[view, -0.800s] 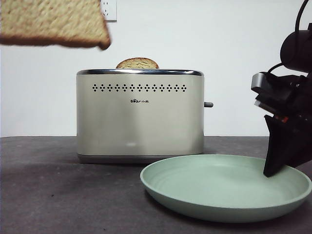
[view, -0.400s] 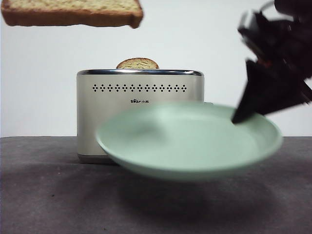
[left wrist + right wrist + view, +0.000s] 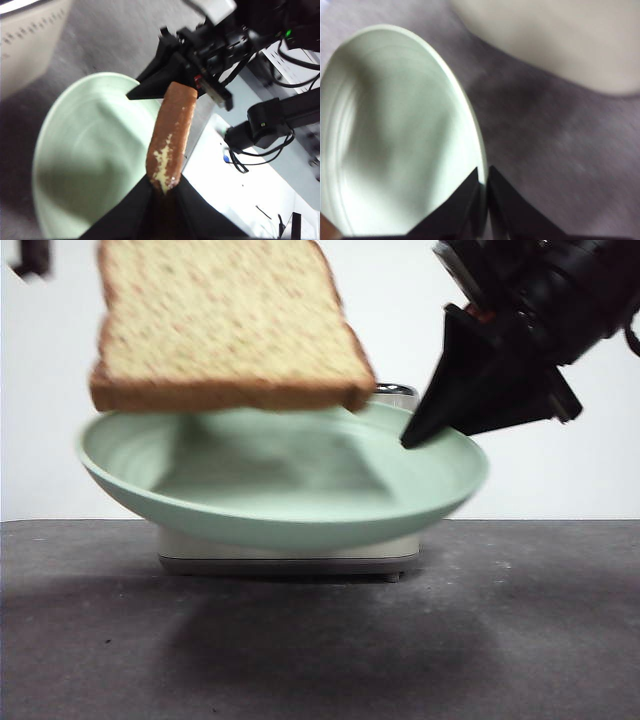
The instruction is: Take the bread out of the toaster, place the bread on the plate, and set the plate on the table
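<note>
My left gripper point(image 3: 162, 187) is shut on the bread point(image 3: 170, 135), a tan speckled slice. The front view shows the bread point(image 3: 225, 325) hanging just over the plate point(image 3: 270, 495). My right gripper point(image 3: 415, 435) is shut on the pale-green plate's right rim and holds it tilted in the air, clear of the table point(image 3: 320, 640). The right wrist view shows those jaws point(image 3: 482, 190) pinching the rim of the plate point(image 3: 395, 140). The cream toaster point(image 3: 290, 555) stands behind the plate, mostly hidden. The plate point(image 3: 90, 160) lies under the bread in the left wrist view.
A white wall stands behind the toaster. The second slice is hidden behind the plate and bread. The left wrist view shows the right arm point(image 3: 200, 50) close beside the bread, and arm bases and cables off the table's edge.
The right gripper lifted the plate off the table and carried it up and left in front of the toaster. The bread moved right and down to just above the plate.
</note>
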### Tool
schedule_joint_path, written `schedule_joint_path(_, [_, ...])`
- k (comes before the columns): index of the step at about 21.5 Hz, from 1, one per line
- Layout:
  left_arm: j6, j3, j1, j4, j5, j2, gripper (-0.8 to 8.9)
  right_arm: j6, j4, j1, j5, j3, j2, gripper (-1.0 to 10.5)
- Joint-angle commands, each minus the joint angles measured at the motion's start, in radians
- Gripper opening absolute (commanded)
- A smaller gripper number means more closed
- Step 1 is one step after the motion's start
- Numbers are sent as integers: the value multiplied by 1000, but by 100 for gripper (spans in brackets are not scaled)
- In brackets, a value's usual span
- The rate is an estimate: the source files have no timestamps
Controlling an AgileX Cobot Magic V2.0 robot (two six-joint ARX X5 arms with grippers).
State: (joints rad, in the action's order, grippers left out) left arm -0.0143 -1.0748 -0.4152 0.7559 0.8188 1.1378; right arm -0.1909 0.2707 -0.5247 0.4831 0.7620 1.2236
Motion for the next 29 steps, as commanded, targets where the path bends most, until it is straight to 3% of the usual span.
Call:
schedule_joint_path(1, [-20,-9,-17,-36,21,79,4,-47,-35,-20,5,5,9,4])
schedule_joint_path(6, [-22,-9,-52,-69,33,233,11,-57,-38,-23,-8,5,9,4])
schedule_joint_path(12, [-24,-9,-57,-77,27,306,289,-56,-31,-23,-8,5,9,4])
schedule_joint_path(18, [-35,-49,-76,-61,17,306,291,-51,14,-23,-12,5,10,4])
schedule_joint_path(26, [-132,-222,-159,79,-240,306,291,-44,41,-23,-13,5,10,4])
schedule_joint_path(29, [-143,-311,-164,138,-267,306,290,-44,39,-23,-40,5,13,4])
